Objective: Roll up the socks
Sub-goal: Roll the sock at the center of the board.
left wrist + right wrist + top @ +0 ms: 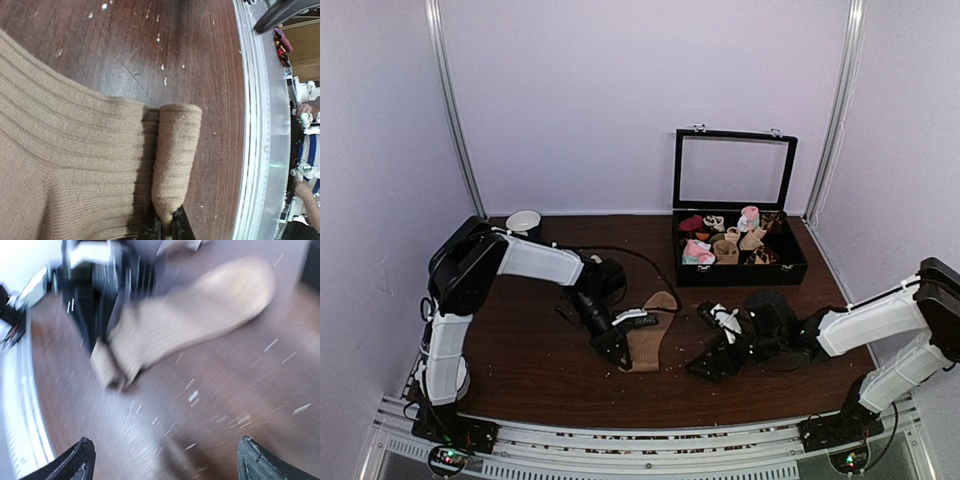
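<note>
The tan socks point(651, 336) lie flat on the dark wooden table, toe end toward the back. Their near end is rolled into a small tube point(175, 150) against the flat ribbed part point(65, 165). My left gripper point(164, 228) is shut on the near end of that tube, also seen from above point(616, 347). My right gripper point(708, 342) is just right of the socks, with its jaws wide apart. In the blurred right wrist view its fingertips point(80, 460) stand far apart over bare table, with the socks point(200, 310) and rolled end point(107, 367) ahead of them.
An open black box point(740, 272) with a raised glass lid holds several rolled socks at the back right. A white cup point(523, 222) stands at the back left. A cable point(650, 265) runs across the table behind the left gripper. The metal front rail point(255, 150) is close.
</note>
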`<move>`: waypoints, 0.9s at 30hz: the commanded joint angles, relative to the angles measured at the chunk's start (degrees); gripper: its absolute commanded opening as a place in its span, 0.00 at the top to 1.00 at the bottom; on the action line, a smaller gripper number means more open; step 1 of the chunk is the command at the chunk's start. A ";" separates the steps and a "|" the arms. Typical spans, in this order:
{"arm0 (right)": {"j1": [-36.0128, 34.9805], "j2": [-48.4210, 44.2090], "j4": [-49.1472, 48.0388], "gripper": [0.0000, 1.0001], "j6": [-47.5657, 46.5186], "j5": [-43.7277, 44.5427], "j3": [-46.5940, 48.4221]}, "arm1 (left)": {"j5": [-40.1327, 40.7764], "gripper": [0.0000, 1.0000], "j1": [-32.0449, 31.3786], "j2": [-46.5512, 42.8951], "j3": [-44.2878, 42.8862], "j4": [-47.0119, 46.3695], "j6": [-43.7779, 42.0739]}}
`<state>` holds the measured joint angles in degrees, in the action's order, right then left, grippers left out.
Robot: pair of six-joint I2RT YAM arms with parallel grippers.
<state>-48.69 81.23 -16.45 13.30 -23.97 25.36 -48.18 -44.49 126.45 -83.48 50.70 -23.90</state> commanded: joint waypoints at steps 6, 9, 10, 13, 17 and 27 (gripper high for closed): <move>0.28 -17.43 -4.89 0.00 7.81 34.58 -5.61 | 5.74 1.00 0.63 3.14 0.60 7.06 2.54; 2.50 -17.16 -26.54 0.00 8.64 22.52 -14.08 | 1.37 1.00 0.84 4.16 -0.06 9.38 2.46; 2.13 -15.30 -30.88 0.00 6.42 19.56 -14.76 | -0.15 1.00 0.89 4.86 -0.46 10.26 2.41; -2.17 -9.54 -22.62 0.00 -4.03 16.40 -8.85 | -2.64 1.00 1.20 7.51 -2.08 12.91 1.81; -14.37 -2.68 -11.52 0.00 -21.64 25.51 -0.75 | -5.52 1.00 2.62 9.90 -3.67 15.47 0.63; -21.02 14.78 -6.19 0.37 -35.04 21.18 14.23 | 0.94 1.00 3.52 9.60 -3.92 12.28 2.59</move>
<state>-69.32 91.48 -27.75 -13.72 -0.91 34.70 -57.17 -41.67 134.08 -87.50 65.93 -22.09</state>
